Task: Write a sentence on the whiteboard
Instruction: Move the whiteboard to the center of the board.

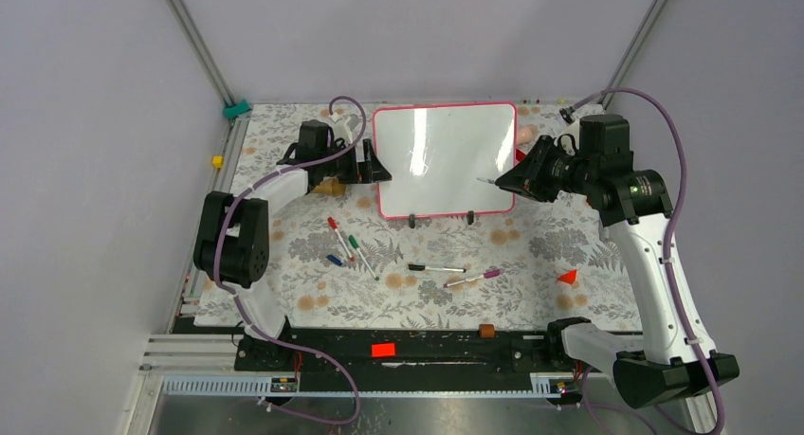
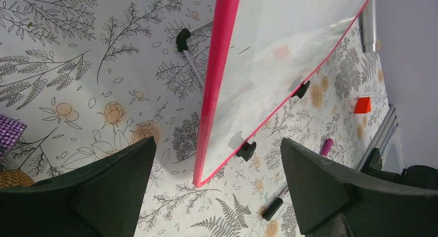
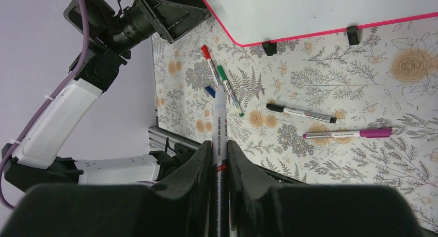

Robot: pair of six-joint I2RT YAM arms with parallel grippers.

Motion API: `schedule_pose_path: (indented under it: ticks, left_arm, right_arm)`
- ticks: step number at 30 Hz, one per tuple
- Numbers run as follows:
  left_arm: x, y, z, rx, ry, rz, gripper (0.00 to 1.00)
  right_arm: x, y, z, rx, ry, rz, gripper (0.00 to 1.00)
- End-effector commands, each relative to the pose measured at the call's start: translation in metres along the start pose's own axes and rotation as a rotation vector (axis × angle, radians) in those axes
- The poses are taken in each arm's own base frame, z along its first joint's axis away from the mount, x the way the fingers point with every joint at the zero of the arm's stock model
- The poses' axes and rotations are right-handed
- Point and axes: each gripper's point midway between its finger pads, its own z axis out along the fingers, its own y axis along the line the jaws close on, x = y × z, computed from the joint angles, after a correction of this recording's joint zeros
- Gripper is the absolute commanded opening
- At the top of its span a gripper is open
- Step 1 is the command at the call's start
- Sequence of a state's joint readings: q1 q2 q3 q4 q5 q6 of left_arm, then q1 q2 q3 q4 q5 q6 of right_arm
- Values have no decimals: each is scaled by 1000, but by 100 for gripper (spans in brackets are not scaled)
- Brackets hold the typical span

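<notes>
Top external: left gripper (image 1: 375, 162) spread around the left edge of glossy white pink-rimmed whiteboard (image 1: 444, 160); right gripper (image 1: 508, 181) pinches white marker (image 1: 487, 180) near right edge.

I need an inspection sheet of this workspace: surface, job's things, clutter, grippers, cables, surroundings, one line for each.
Surface: table under a floral cover.
Job's things: whiteboard stands on black clip feet; no writing readable.
Clutter: red marker, green marker, black marker and purple marker lie loose before the board; orange wedge at right.
Grippers: left gripper open, astride the board's left edge; right gripper shut on a white marker, tip toward the board.
Cables: purple cables run along both arms.
Surroundings: grey walls, metal frame posts.
</notes>
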State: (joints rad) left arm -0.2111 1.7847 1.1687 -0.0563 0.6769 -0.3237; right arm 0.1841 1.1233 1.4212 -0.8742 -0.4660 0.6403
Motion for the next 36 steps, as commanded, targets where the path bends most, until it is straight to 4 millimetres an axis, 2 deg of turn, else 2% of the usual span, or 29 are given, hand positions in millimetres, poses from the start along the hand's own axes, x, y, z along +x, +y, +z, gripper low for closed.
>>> schedule_pose_path:
  ticks: [1,6,10,22,27,36]
  left_arm:
    - [-1,0,4,42,-23,60,92]
    - [11,9,9,35,-13,51,92]
    - [11,9,13,52,-45,19,92]
    - [-2,-2,17,117,-68,58,90]
    - [-7,-9,17,161,-81,63,88]
    - [-22,-17,28,247,-107,76,77]
  right_arm:
    - [-2,13,-6,-42,-5,-39,0]
    - [-2,15,-6,-39,6,-47,0]
    - [0,15,-4,-39,15,-46,0]
    - [-4,14,0,-28,16,-58,0]
    - [-10,5,7,7,-7,-88,0]
    - [-25,9,11,11,-41,-114,0]
